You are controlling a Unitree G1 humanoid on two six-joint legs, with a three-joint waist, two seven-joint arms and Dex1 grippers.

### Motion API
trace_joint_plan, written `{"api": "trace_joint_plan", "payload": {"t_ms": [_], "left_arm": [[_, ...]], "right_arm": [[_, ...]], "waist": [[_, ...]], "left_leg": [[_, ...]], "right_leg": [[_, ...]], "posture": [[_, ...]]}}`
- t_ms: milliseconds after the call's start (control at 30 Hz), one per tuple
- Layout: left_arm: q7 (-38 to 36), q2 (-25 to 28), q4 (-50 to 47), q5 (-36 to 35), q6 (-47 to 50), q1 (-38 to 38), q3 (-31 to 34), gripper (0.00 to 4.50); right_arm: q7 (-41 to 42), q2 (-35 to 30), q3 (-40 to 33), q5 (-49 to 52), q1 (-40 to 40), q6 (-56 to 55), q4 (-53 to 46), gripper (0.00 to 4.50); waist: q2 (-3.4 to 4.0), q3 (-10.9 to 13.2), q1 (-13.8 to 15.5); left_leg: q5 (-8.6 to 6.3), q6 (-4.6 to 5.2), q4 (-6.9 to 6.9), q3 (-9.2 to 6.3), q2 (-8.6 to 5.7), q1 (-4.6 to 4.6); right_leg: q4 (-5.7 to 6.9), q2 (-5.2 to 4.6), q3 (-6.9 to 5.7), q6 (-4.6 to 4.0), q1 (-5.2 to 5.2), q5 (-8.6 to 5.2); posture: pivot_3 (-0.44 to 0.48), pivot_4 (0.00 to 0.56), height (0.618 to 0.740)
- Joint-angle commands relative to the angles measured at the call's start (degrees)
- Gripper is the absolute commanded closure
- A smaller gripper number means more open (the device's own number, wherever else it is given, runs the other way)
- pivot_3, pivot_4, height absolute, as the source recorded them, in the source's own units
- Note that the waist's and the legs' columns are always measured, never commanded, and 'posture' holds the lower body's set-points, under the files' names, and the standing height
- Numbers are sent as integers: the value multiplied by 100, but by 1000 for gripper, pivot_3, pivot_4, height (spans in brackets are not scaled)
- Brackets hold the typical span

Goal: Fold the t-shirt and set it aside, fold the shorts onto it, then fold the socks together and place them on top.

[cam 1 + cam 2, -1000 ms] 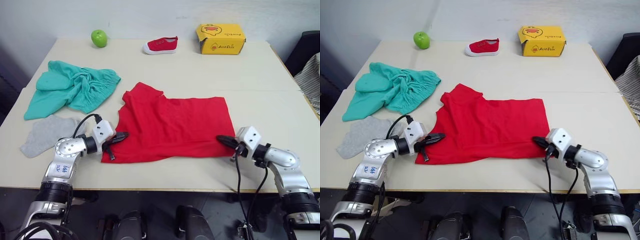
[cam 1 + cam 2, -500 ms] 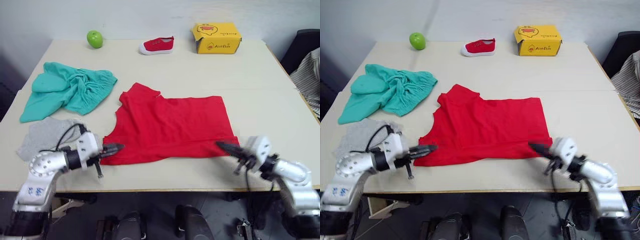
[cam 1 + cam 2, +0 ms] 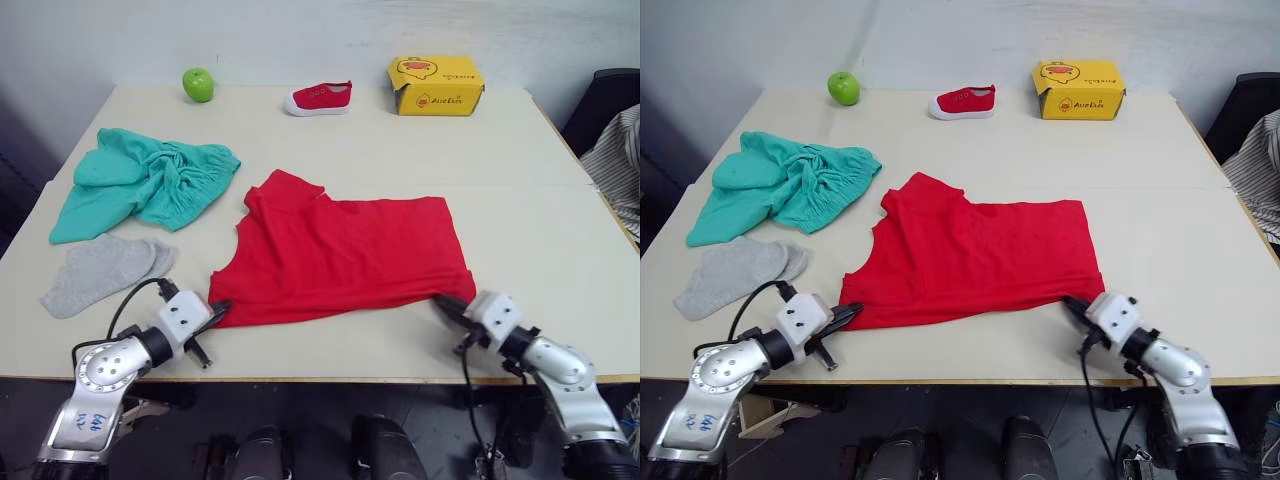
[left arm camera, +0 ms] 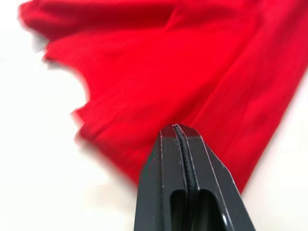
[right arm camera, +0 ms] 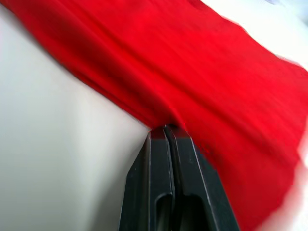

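Note:
The red t-shirt (image 3: 345, 258) lies spread flat in the middle of the table, collar toward the far left. My left gripper (image 3: 218, 307) is shut, its tips resting at the shirt's near-left hem corner; in the left wrist view the closed fingers (image 4: 179, 159) lie over red cloth. My right gripper (image 3: 441, 301) is also shut, touching the near-right hem, and the right wrist view shows its fingertips (image 5: 166, 137) against the cloth's edge. No cloth shows between either pair of fingers. The teal shorts (image 3: 145, 185) sit crumpled at the far left. The grey socks (image 3: 100, 271) lie just nearer than the shorts.
Along the table's (image 3: 520, 215) far edge stand a green apple (image 3: 198, 83), a small red shoe (image 3: 319, 97) and a yellow box (image 3: 436, 84). Striped cloth (image 3: 618, 150) hangs past the right edge. The table's near edge runs right behind both grippers.
Both grippers, still shut, have drawn back toward the near edge, from over the shirt to its hem. The left one also shifted left. The shirt itself has stayed put; the camera has shifted slightly.

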Motion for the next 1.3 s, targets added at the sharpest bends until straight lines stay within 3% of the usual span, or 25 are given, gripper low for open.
{"api": "trace_joint_plan", "payload": {"t_ms": [33,200,333,433,533,667,900,1033,1133,1200,1300], "left_arm": [[-135,140,359,-68,-95,105,190,4484],[-487,158,639,-522,-522,58,502,4484],[-1189,298,315,-1447,-486,130,987,4484],[-1664,716,6,-1564,-374,260,1101,3611],[-1830,887,-128,-1423,-595,349,1062,2690],[-1906,992,-53,-644,-1341,401,561,1460],[-1330,937,537,472,-1973,9,-72,1460],[-1111,958,778,848,-2085,-187,-312,1427],[-1097,1028,892,929,-2144,-247,-416,2036],[-1028,1082,966,1003,-2213,-272,-425,2682],[-986,1158,1015,990,-2263,-260,-385,3570]], "right_arm": [[50,-212,-532,319,-60,153,718,4500],[288,-337,-992,759,-205,270,1072,4500],[1004,-608,-1223,1279,29,542,466,4500],[1749,-938,-933,1204,432,383,-299,3923],[1939,-1039,-760,1000,527,157,-614,2933],[1884,-1075,-289,139,218,-768,-543,1564],[1148,-932,476,-1191,-609,-1699,167,1564],[812,-948,772,-1624,-913,-2098,588,2532],[572,-1018,902,-1857,-1050,-2363,804,3579],[451,-1057,941,-1907,-1104,-2492,903,4318],[465,-1177,911,-1769,-1013,-2618,898,4500]], "waist": [[6,-8,-5],[15,-14,-11],[16,-12,-11],[17,-11,-7],[18,-12,-7],[20,-11,-18],[23,-8,-12],[27,-12,-5],[36,-17,-15],[37,-18,-19],[38,-18,-14]], "left_leg": [[-1,0,0,0,1,0],[-2,-2,-3,2,3,-1],[-4,-3,-5,3,4,-10],[-6,-4,-5,3,7,-10],[-7,-5,-9,3,8,-5],[-12,-8,-10,6,7,-7],[-10,-10,-13,12,7,-10],[-6,-5,-10,13,4,-1],[-5,-4,-9,13,4,6],[-2,-6,-9,13,4,9],[1,-6,-9,12,5,9]], "right_leg": [[-1,1,0,0,0,0],[-1,2,0,-3,-3,-2],[-4,0,0,-3,-11,-2],[-7,1,0,-3,-10,-2],[-14,5,-1,-3,-4,-2],[-20,8,0,-2,-7,-2],[-21,12,1,-3,-15,-2],[-17,5,1,-1,-5,-1],[-12,2,3,0,-1,0],[-7,2,3,0,-1,0],[-2,2,3,-1,-3,-1]], "posture": [[0,150,740],[0,150,740],[0,150,740],[0,150,740],[0,150,740],[0,150,740],[0,150,740],[0,150,740],[0,150,740],[0,150,740],[0,150,740]]}}
